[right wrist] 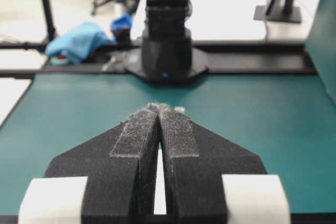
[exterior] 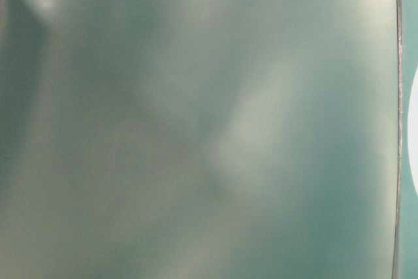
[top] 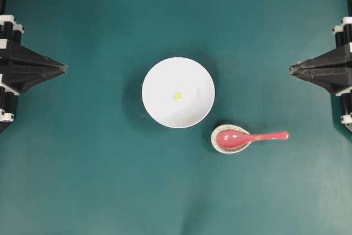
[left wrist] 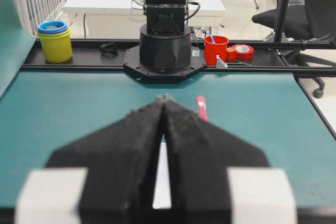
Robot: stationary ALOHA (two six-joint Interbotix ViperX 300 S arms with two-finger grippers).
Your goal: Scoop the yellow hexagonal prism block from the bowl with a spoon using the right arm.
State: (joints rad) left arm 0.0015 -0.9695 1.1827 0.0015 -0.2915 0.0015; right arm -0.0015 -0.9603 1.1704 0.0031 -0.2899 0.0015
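Well apart, spoon (top: 250, 137) and closed right gripper (top: 291, 70).

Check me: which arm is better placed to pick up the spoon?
Right. The spoon rests in the small speckled dish, its handle pointing toward the right gripper, which is shut and empty. The left gripper sits beyond the bowl.

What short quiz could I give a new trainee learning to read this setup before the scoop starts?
1. True or false: the spoon lies inside the bowl.
2. Where is the yellow block? A) in the bowl B) on the speckled dish C) on the mat
3. Fill in: the right gripper is ___.

Key: 1 false, its scoop rests on the speckled dish; 2 A; 3 shut, empty, like the left gripper.
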